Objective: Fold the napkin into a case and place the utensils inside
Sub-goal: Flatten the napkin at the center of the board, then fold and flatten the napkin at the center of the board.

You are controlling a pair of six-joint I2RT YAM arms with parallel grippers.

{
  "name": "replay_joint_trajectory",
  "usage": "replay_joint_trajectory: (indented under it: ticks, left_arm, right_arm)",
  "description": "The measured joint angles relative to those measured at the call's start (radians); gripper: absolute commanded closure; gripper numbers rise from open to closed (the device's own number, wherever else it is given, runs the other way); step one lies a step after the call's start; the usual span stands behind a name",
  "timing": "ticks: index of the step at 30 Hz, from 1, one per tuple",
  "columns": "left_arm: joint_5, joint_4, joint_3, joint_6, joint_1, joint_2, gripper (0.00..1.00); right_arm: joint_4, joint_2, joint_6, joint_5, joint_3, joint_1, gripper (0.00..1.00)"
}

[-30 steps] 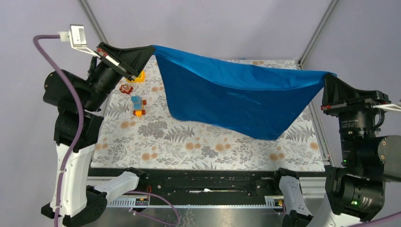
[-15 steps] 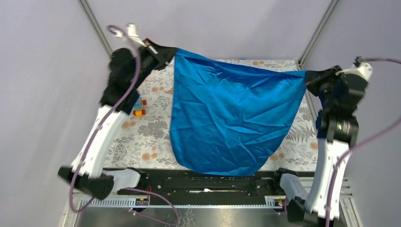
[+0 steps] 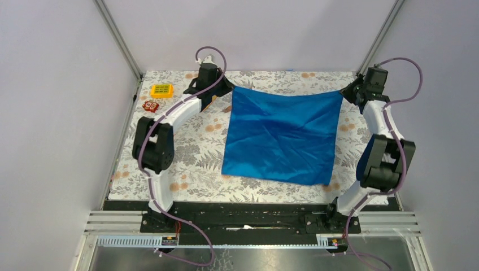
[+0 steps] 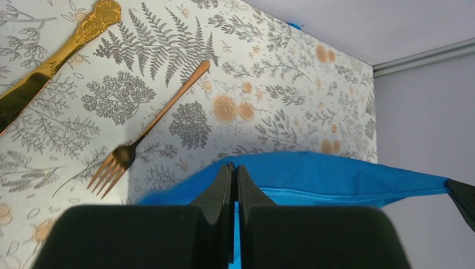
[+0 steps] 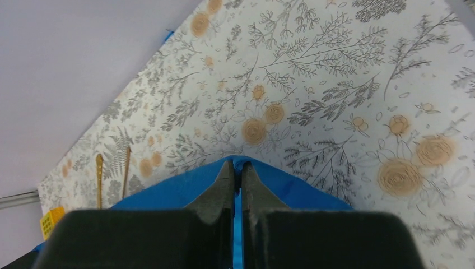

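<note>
napkin (image 3: 281,135): held up by its far edge, hanging down toward the table (image 3: 186,164), a touch toward 3 o'clock of centre, pinched at both far corners.

left pincer (image 4: 232,168): clenched on the 11 o'clock corner, blue cloth fanning out from the tips. right pincer (image 5: 238,166): clenched the same way on the 1 o'clock corner. both are well above the tabletop, arms stretched out toward 12.

outward from the left pincer: fork (image 4: 151,126) near the held corner, tines toward the cloth, seemingly not touching. knife (image 4: 50,61) lies beyond it, apart. both show partly from overhead. yellow toy (image 3: 161,90) and red toy (image 3: 150,105) at 10 o'clock, well apart from the cloth.

no fold made yet. far edge taut between the pincers, creases across the middle.

risks, my judgement:
- one corner let go ahead of the other, and the taut edge springs and skews the square.
- left corner dragged toward 9, and the cloth catches the fork tines or buries them.
- creases folded in, and the case comes out lumpy and uneven.

edges and room: the 6 o'clock edge lies close to the table's near lip, the 5 o'clock corner closest, so little slack that way. wide bare table at 9 o'clock. only a narrow strip at 3, with the right arm alongside. frame posts crowd 11 and 1.
</note>
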Motion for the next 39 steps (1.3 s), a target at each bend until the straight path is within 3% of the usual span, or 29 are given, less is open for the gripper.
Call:
replay_joint_trajectory:
  ticks: [7,15,24,30,39]
  left_arm:
    - [0.013,0.042,0.04,-0.002,0.004,0.104,1.0]
    - [0.019,0.025,-0.025,-0.042,0.007,0.064,1.0]
    - [0.128,-0.037,-0.298,-0.142,0.008,-0.137,1.0]
    - [0.179,-0.058,-0.507,-0.148,-0.021,-0.29,1.0]
    - [0.212,-0.049,-0.692,-0.144,-0.064,-0.323,1.0]
  right_arm:
    - [0.038,0.18,0.0,-0.041,0.064,0.009,1.0]
    - [-0.027,0.175,-0.01,-0.049,0.079,0.023,1.0]
    - [-0.168,-0.079,-0.019,0.011,-0.082,0.024,1.0]
    - [-0.212,-0.282,0.013,0.062,-0.316,0.024,1.0]
    - [-0.256,-0.33,0.005,0.132,-0.533,0.019,1.0]
